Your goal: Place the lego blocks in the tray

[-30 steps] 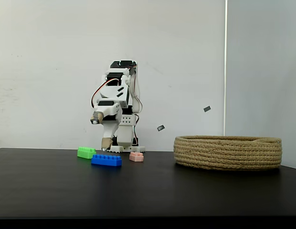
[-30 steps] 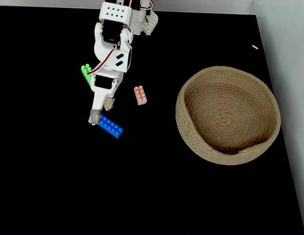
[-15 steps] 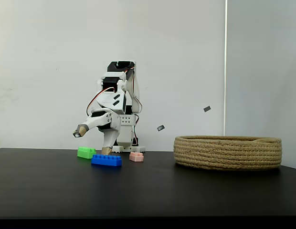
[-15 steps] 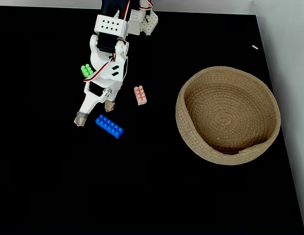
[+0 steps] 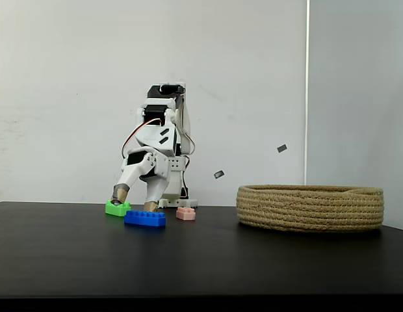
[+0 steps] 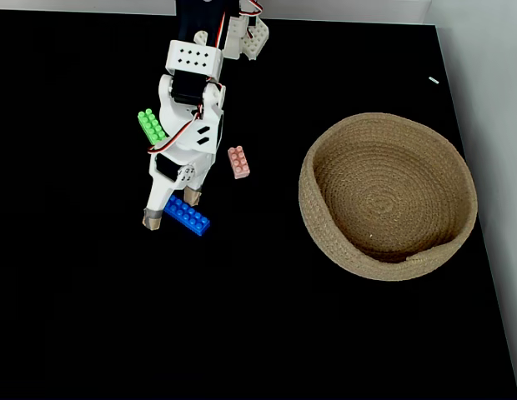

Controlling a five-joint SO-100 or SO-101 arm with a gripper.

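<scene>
Three lego blocks lie on the black table. The blue one (image 6: pixel 189 217) (image 5: pixel 145 218) is nearest the front, the green one (image 6: pixel 151 127) (image 5: pixel 117 208) is behind it by the arm, and the pink one (image 6: pixel 238 162) (image 5: pixel 185 213) lies toward the tray. My gripper (image 6: pixel 172 209) (image 5: pixel 134 200) is open and low over the blue block's left end, one fingertip (image 6: pixel 152 221) on its near side and the other on its far side. The tray (image 6: pixel 308 179) (image 5: pixel 310 208), a round rope basket, sits to the right with nothing in it.
The arm's white base (image 6: pixel 242 33) stands at the table's back edge. A white wall rises behind the table, and the table's right edge (image 6: pixel 471 167) runs just past the basket. Bare black tabletop stretches across the front.
The gripper has dropped from above the table down to the blue block and its fingers now straddle the block. None of the three blocks has moved.
</scene>
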